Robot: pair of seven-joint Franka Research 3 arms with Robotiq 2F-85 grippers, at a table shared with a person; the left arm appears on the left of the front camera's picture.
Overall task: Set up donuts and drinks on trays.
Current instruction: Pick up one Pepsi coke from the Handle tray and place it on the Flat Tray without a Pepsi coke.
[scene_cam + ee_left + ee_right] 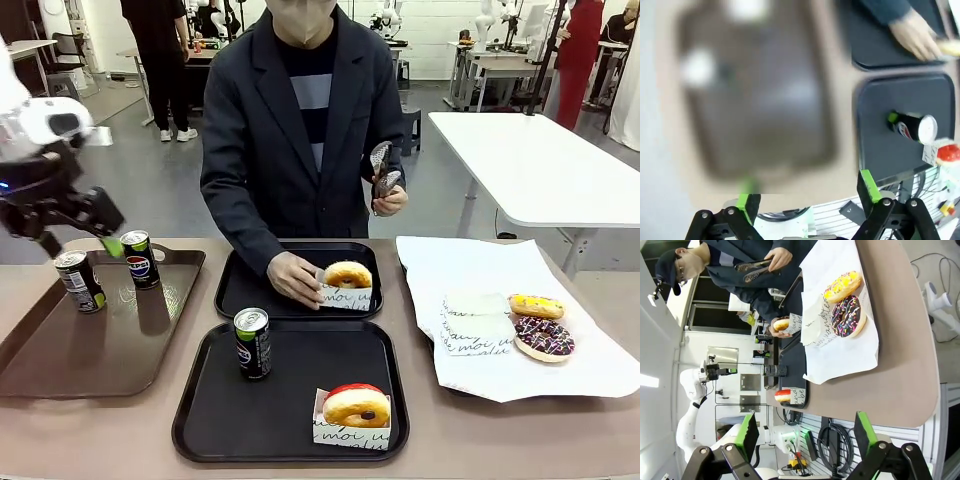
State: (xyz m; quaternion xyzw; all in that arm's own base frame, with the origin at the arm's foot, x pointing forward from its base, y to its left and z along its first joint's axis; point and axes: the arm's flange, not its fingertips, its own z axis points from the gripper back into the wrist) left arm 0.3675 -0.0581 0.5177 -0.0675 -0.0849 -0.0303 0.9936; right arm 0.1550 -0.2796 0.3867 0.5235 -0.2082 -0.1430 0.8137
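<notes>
Green-padded and black, the left gripper (806, 194) stands wide open with nothing between its fingers. In the front view it hangs well up over the far left corner of the brown tray (100, 340), tilted, above the left can (80, 281), with the second can (140, 259) upright beside it. The right gripper (805, 432) is equally spread and empty, held off the table's right end and rolled so that the table (430, 440) stands sideways in its view. On the tan table surface, the near black tray (290, 400) carries an upright third can (252, 343) and a red-iced donut (357, 405) in a printed paper sleeve. The far black tray (250, 290) carries a plain glazed donut (347, 274) in a like sleeve, which the person's hand (293, 277) touches; the other hand (388, 200) holds metal tongs (383, 172) at chest height. To the right, white paper (480, 270) bears a yellow donut (536, 306) and a chocolate sprinkled donut (543, 337), touching each other. A white table (540, 160) and grey floor lie beyond. The brown tray is blurred in the left wrist view, and the front view cuts off its left edge.
</notes>
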